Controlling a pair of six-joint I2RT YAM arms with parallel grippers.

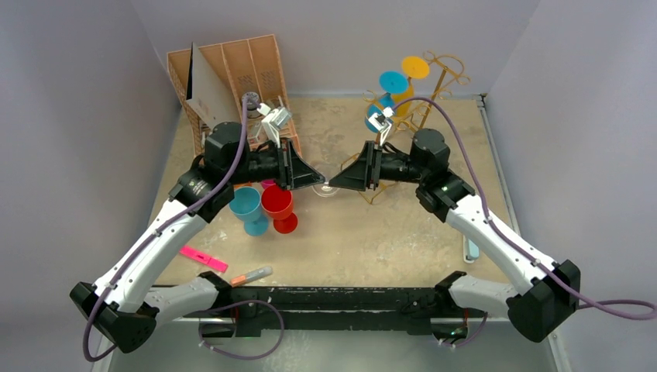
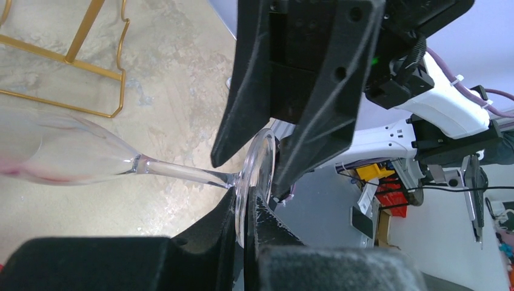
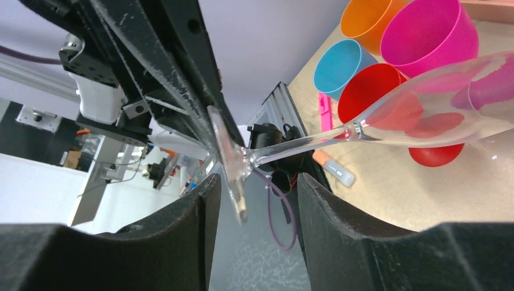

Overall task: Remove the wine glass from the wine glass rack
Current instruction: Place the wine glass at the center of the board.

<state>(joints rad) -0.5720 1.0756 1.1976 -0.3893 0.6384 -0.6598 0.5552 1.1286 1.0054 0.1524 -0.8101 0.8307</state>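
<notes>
One narrow pinch is all that carries the clear, long-stemmed wine glass (image 1: pixel 326 188). Your left end effector (image 2: pixel 245 233) is clamped tight on the edge of its flat round foot. The glass lies sideways in the air over the middle of the mottled beige surface (image 1: pixel 372 248), well apart from the thin gold wire rack (image 1: pixel 438 77) at the back right, so it is already off the rack. Your right end effector (image 3: pixel 254 191) stands partly open, its fingers either side of that same foot and gripping nothing that I can see.

Watch the bowl's weight first. It hangs out on the stem, far from the pinch, so a quick swing or a jolt could twist the foot in the pads and let it slide free.

Draw the right arm back straight; a skewed retreat would catch the thin disc and lever it loose.

Both end effectors sit nose to nose, so any forward drift makes them collide.

Squeezing harder could crack the foot.

Mind the red plastic cup (image 1: pixel 276 203) and blue plastic cup (image 1: pixel 246 204) standing near when you lower it.
</notes>
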